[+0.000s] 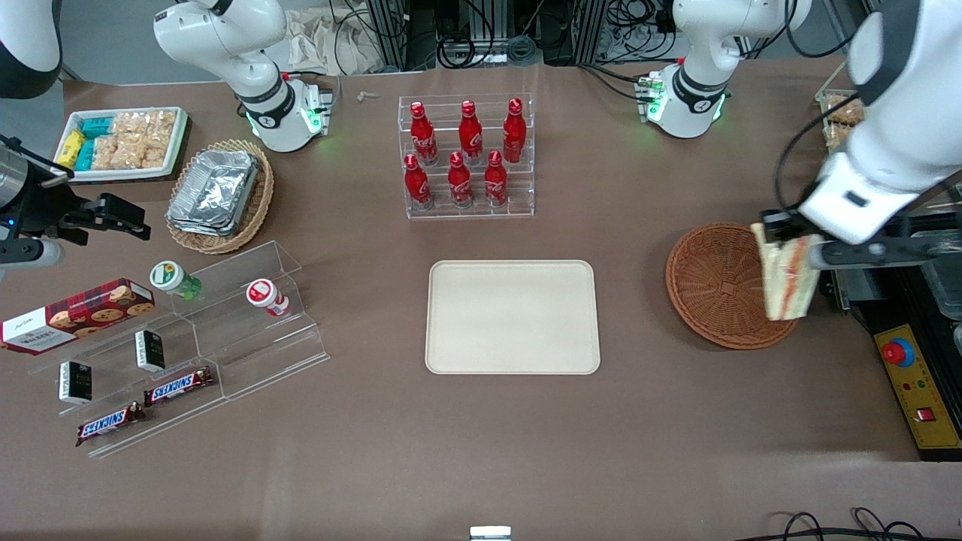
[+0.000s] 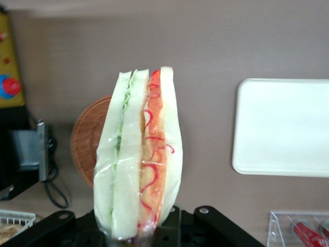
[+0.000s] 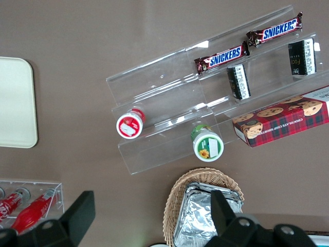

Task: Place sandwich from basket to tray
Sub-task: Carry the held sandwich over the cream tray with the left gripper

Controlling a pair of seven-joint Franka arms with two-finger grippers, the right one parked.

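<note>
The sandwich, a plastic-wrapped wedge of white bread with red and green filling, hangs in the air over the rim of the reddish-brown wicker basket on the working arm's side. My left gripper is shut on the sandwich's upper end. In the left wrist view the sandwich stands up from the gripper, with the basket below it and nothing in it that I can see. The cream tray lies flat at the table's middle, bare, and shows as a pale tray in the wrist view.
A clear rack of red bottles stands farther from the front camera than the tray. Toward the parked arm's end are a tan basket of foil containers, a snack tray and an acrylic shelf. A control box sits by the basket.
</note>
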